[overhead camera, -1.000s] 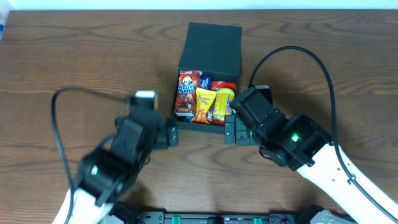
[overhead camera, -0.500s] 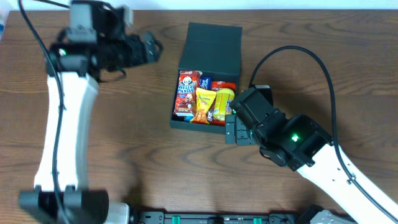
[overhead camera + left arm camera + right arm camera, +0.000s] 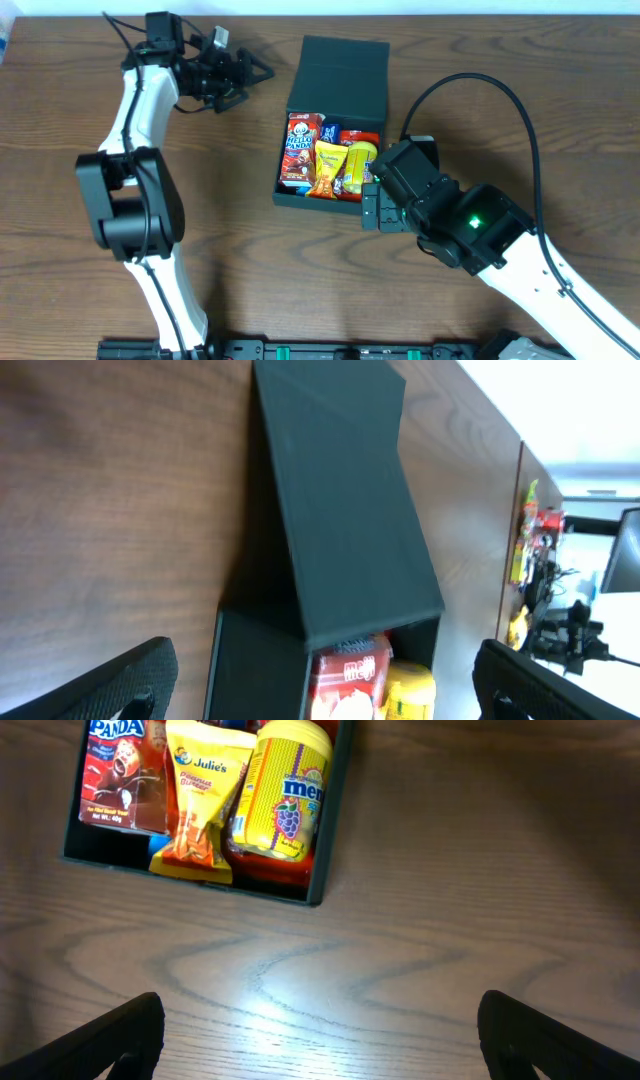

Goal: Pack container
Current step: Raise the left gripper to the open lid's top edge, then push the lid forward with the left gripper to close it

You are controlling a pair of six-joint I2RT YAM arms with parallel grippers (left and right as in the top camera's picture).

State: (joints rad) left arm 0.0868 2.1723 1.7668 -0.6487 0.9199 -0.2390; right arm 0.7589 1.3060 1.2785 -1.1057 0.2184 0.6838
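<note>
The container (image 3: 296, 100) is a dark box in the middle of the table, its flap lid (image 3: 338, 72) standing open at the back. Inside lie a red Hello Panda packet (image 3: 303, 150), a yellow Julie's packet (image 3: 328, 168) and a yellow tub (image 3: 360, 165). My left gripper (image 3: 250, 80) is open, empty, just left of the lid and aimed at it. In the left wrist view the lid (image 3: 340, 510) leans over the red packet (image 3: 350, 675). My right gripper (image 3: 372, 208) hangs open over bare table at the box's front right corner (image 3: 322, 870).
Black cables loop over the table behind each arm, one at the right (image 3: 520, 120). Beyond the table's far edge, colourful packets (image 3: 530, 530) hang in the left wrist view. A dark rail (image 3: 350, 350) runs along the front edge.
My left arm has swung from the front left of the table up to the back left, ending beside the lid. The right arm and the box's contents have not moved.
</note>
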